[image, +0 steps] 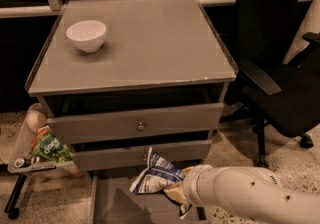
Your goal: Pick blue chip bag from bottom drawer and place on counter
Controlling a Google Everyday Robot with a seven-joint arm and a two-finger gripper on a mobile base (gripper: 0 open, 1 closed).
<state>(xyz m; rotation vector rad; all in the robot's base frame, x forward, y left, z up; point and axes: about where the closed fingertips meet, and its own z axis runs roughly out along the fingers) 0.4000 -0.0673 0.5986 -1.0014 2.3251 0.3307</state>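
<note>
The blue chip bag (156, 174), crumpled, dark blue with white panels, hangs in the air in front of the second drawer, above the open bottom drawer (117, 203). My gripper (174, 193) is shut on the bag's right lower end, at the tip of the white arm that comes in from the lower right. The fingers are mostly hidden behind the bag and the wrist. The counter (150, 43) is the flat grey top of the cabinet, well above the bag.
A white bowl (86, 35) stands at the counter's back left. Two knobbed drawers (137, 124) are slightly pulled out. A green snack bag (50, 149) lies in a tray to the cabinet's left. A black office chair (280, 68) stands close on the right.
</note>
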